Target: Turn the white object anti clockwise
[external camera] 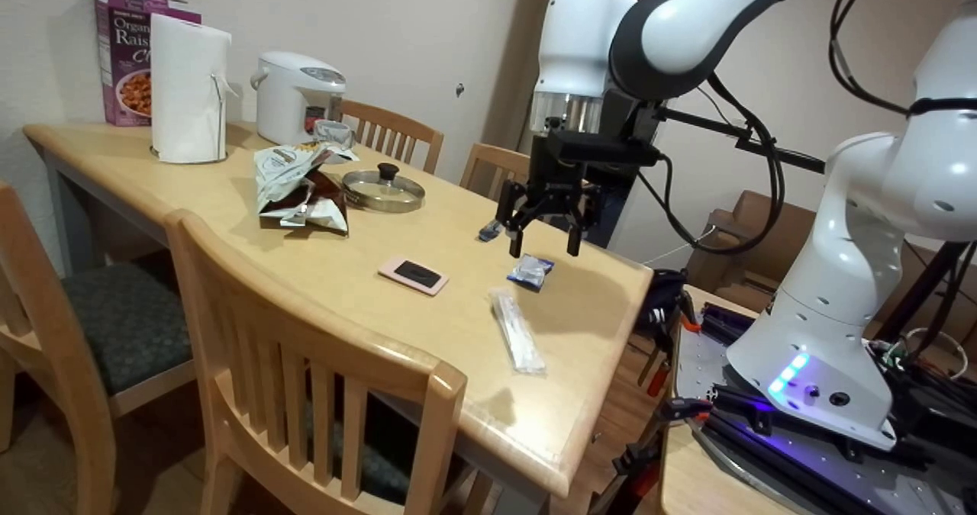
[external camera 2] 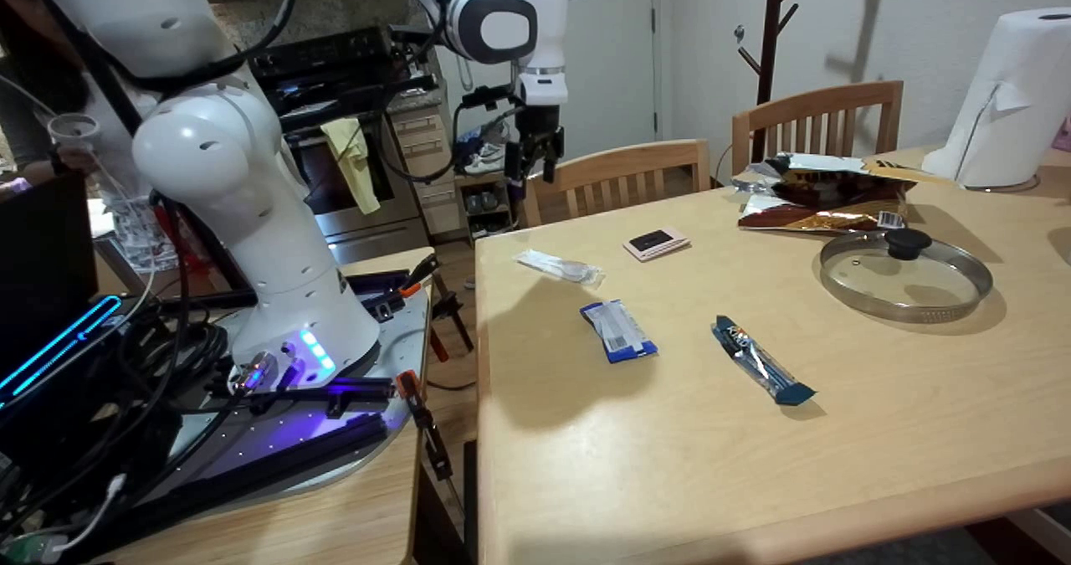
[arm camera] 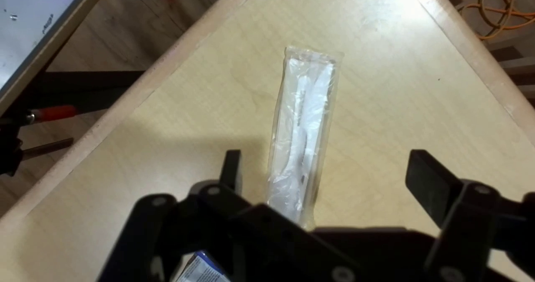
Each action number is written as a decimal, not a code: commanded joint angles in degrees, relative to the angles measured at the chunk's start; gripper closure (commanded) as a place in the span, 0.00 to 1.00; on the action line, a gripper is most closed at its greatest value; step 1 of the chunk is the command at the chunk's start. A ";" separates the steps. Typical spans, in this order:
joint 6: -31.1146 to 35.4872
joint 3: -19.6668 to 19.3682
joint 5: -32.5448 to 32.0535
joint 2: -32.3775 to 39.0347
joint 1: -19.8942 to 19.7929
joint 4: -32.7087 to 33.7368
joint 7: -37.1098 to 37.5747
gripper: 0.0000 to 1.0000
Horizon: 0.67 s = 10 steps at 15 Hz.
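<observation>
Pale wood grain, smooth and round-edged, forms the bench (external camera: 450, 324). On it, near a corner, the white packet (arm camera: 301, 140) lies flat: a slim, straight sleeve of crinkled clear film over white cutlery (arm camera: 315, 102). Its long axis runs oblique to both edges, one end pointing toward that corner; near the opposite end lies a blue-and-silver wrapper (external camera 2: 617, 331). Black, angular jaws stand wide apart above the bench.
</observation>
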 commanded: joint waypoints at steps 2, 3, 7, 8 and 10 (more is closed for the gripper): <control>-1.35 -2.68 -0.60 8.06 -0.85 4.42 -0.50 0.00; -0.84 -3.23 0.04 9.47 -0.82 4.89 -1.81 0.00; -0.95 -4.85 1.87 15.72 -0.68 7.54 -3.76 0.00; -0.91 -5.02 2.13 17.01 -0.59 8.26 -4.42 0.00; -1.32 -5.28 2.24 19.51 -0.30 10.07 -4.70 0.00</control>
